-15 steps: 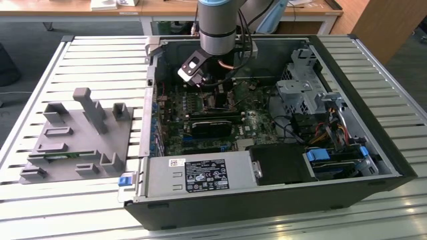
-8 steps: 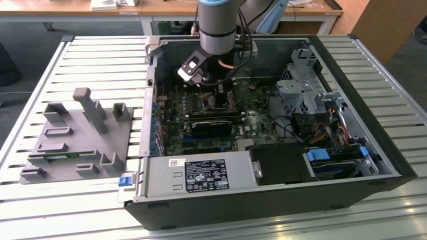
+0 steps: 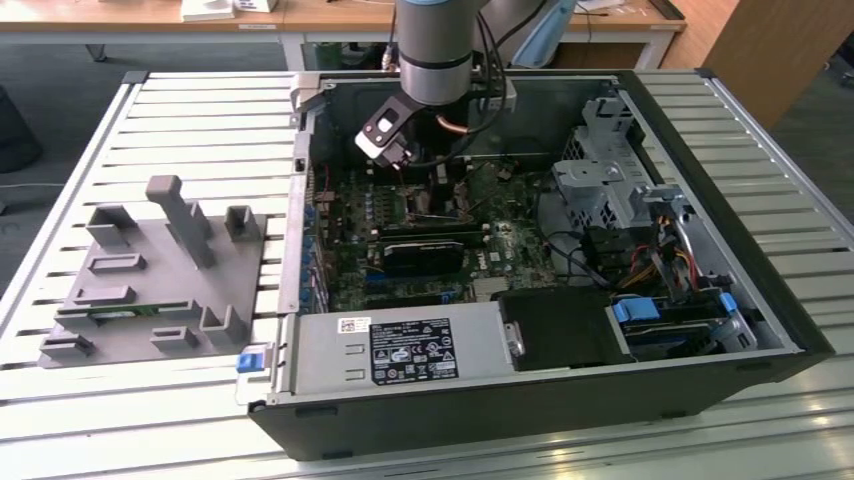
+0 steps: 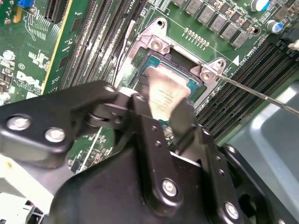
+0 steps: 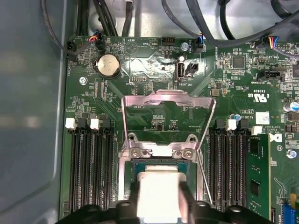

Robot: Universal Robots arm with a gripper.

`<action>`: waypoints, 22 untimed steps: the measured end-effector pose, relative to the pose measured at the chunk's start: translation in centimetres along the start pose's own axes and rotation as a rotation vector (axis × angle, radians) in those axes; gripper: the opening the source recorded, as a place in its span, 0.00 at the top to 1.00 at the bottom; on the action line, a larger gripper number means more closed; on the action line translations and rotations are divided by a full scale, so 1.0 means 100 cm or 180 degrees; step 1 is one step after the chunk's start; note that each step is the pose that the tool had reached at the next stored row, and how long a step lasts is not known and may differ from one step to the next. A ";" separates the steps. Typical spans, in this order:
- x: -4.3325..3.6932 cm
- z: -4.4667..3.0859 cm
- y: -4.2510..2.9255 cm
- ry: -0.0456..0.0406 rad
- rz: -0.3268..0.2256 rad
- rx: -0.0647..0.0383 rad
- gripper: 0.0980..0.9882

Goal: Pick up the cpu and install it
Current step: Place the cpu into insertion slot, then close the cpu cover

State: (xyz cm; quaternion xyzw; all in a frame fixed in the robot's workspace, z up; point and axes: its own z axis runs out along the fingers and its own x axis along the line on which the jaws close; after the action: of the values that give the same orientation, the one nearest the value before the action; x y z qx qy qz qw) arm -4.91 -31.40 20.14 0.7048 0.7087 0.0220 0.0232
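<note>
About to pinch the cpu point(image 4: 164, 91) by two opposite edges, gripper point(image 4: 163, 108) is still wide open, closing on it; chip lies flat betw. the fingers, right over the socket point(image 4: 184, 57), edges approx. square w/ its frame; load plate point(image 5: 168, 100) stands open beyond; can't tell if seated

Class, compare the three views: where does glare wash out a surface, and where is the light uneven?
First wrist view: glare whitens the top of the cpu. Second wrist view: that top gleams against the dark gripper. Exterior view: daylight glints off the slatted table.
</note>
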 end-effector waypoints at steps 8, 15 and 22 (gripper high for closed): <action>0.0000 -0.0035 0.0002 0.0000 0.0000 0.0000 0.98; 0.0000 -0.0052 0.0004 -0.0002 0.0001 0.0000 0.99; 0.0000 -0.0100 0.0006 -0.0002 0.0001 0.0000 0.99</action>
State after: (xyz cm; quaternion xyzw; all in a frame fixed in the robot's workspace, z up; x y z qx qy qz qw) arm -4.91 -31.39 21.14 0.7049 0.7086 0.0217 0.0233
